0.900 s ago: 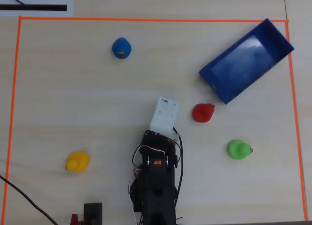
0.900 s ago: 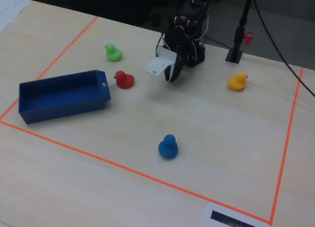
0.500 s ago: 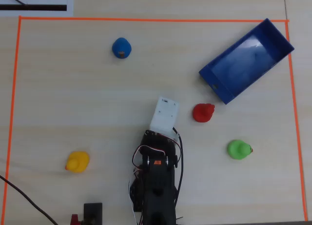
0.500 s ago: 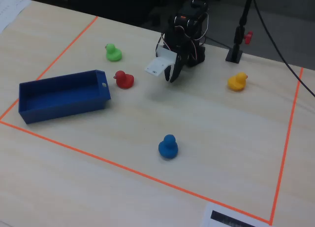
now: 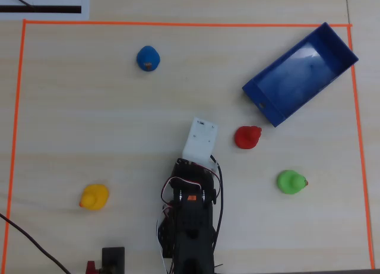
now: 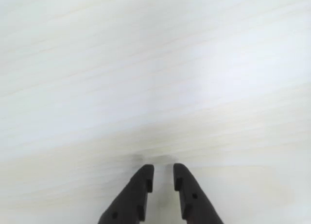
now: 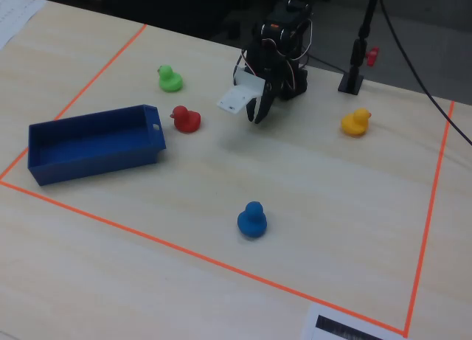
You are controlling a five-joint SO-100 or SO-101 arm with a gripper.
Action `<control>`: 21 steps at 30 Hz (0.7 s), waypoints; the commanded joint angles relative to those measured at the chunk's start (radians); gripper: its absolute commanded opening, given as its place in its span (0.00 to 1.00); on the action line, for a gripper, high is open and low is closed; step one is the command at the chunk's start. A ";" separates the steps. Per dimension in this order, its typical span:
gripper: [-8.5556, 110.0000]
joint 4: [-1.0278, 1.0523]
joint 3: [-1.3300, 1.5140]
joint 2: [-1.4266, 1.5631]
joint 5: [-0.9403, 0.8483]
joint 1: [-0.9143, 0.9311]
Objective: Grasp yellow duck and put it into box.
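Note:
The yellow duck [image 5: 94,197] stands on the pale table at the lower left in the overhead view and at the right in the fixed view [image 7: 355,122]. The dark-blue box [image 5: 300,72] lies open and empty at the upper right, and at the left in the fixed view [image 7: 96,159]. My gripper [image 7: 256,119] hangs point-down over bare table near the arm's base, far from both. In the wrist view the gripper [image 6: 164,169] shows only a narrow slit between its dark fingers and holds nothing. In the overhead view the white camera mount [image 5: 200,138] hides it.
A red duck [image 5: 247,137] sits just right of the arm, a green duck [image 5: 291,182] farther right, a blue duck [image 5: 148,59] at the upper left. Orange tape [image 5: 178,23] frames the work area. A black stand [image 5: 113,259] and cables lie by the base.

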 commanded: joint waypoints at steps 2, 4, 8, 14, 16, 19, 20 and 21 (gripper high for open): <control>0.09 0.009 0.006 -0.003 0.005 -0.002; 0.07 0.009 0.006 -0.003 0.005 -0.002; 0.07 0.008 0.006 -0.003 0.006 -0.002; 0.08 0.003 0.006 -0.003 0.005 -0.003; 0.09 -0.023 0.005 -0.003 0.002 -0.006; 0.10 -0.017 -0.021 -0.003 0.000 -0.008; 0.10 -0.005 -0.034 -0.003 0.000 -0.008; 0.10 0.005 -0.044 -0.003 0.000 -0.008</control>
